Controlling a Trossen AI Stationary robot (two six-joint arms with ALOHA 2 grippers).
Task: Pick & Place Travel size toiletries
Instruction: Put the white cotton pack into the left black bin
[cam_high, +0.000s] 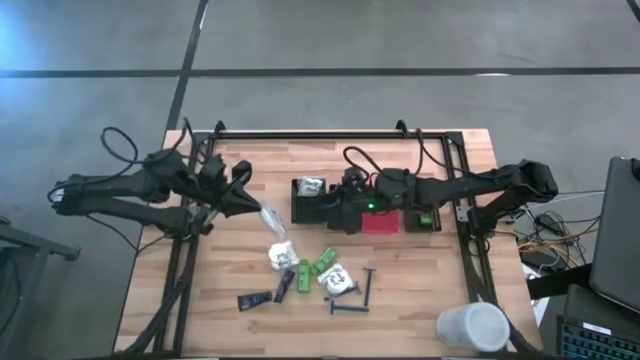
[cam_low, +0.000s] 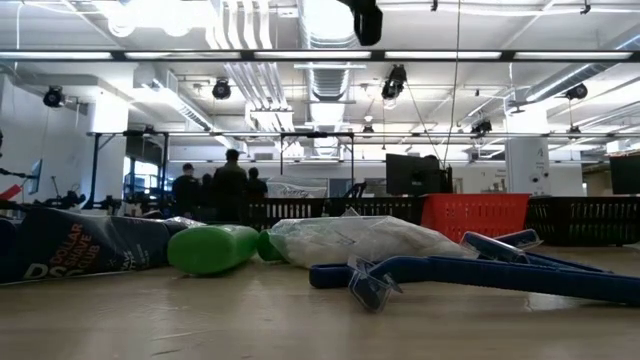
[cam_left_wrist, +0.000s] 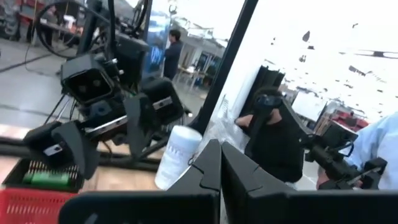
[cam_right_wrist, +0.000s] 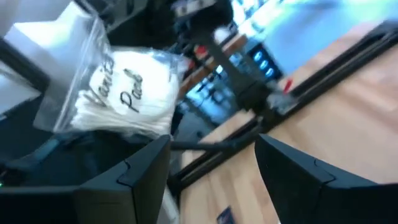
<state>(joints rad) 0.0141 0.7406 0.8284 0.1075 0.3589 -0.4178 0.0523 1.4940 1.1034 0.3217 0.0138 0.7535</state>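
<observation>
My left gripper (cam_high: 254, 208) (cam_left_wrist: 219, 163) is at the table's left, shut on a crinkly clear-and-white packet (cam_high: 270, 221). My right gripper (cam_high: 328, 207) (cam_right_wrist: 211, 168) stands open at the black bin (cam_high: 300, 212) in mid-table, with nothing between its fingers. A white packet (cam_right_wrist: 124, 93) (cam_high: 312, 185) lies inside that bin. On the wood nearer the front lie more toiletries: white packets (cam_high: 281, 257) (cam_low: 350, 240), green bottles (cam_high: 323, 263) (cam_low: 215, 248), black tubes (cam_high: 255, 298) (cam_low: 80, 250) and dark razors (cam_high: 355, 300) (cam_low: 480, 272). My left gripper pinches one end of the packet (cam_left_wrist: 216, 134) between its two shut fingers. The fingers come roughly level from the table's left. The rest of the packet (cam_high: 272, 224) sticks out past the fingertips and droops a little, lifted clear of the wood.
A red bin (cam_high: 380, 222) and a black bin holding a green bottle (cam_high: 425, 218) stand right of the middle. A large white cup (cam_high: 472, 327) lies at the front right. A black frame rail (cam_high: 330, 134) runs along the table's far edge. People stand in the room behind (cam_low: 230, 185).
</observation>
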